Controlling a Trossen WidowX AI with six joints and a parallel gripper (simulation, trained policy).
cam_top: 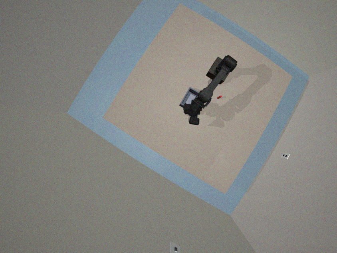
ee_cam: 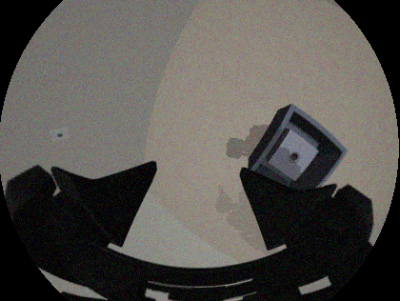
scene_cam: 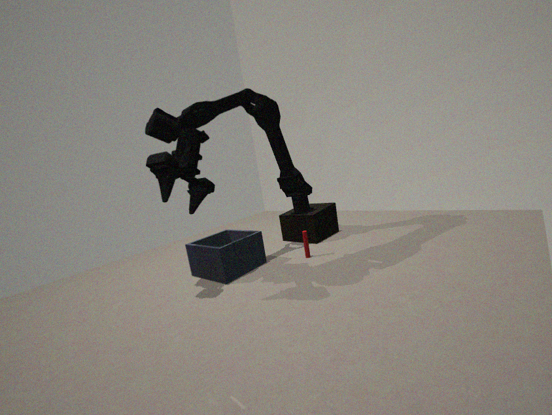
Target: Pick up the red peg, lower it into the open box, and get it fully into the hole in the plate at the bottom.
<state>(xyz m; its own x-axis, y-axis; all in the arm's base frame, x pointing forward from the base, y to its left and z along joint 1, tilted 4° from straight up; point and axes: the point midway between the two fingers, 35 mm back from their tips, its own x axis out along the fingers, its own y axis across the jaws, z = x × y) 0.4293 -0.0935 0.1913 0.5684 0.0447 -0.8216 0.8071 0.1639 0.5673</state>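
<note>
Across the pale worktop (cam_top: 163,130) (scene_cam: 276,348) (ee_cam: 267,57), shadows are cast beside the upright red peg (cam_top: 219,97) (scene_cam: 306,244). Part of the open box (cam_top: 181,105) (scene_cam: 225,263) (ee_cam: 270,134) is hidden by the end effector (cam_top: 192,108) (scene_cam: 178,207) (ee_cam: 199,169), its fingers spread apart, nothing held.

The blue box (scene_cam: 242,256) sits on the pale table top (scene_cam: 312,348), its open mouth facing up (the inside bottom is hidden from this side). Above the box, clear of its rim, hangs the gripper (scene_cam: 178,207), fingers spread wide and pointing down, with nothing between them. To the right of the box, apart from it, the red peg (scene_cam: 306,244) stands upright, leaning very slightly. Behind the box and to its right is the dark base block (scene_cam: 327,223), from which the black arm (scene_cam: 278,147) arches back over toward the box.
</note>
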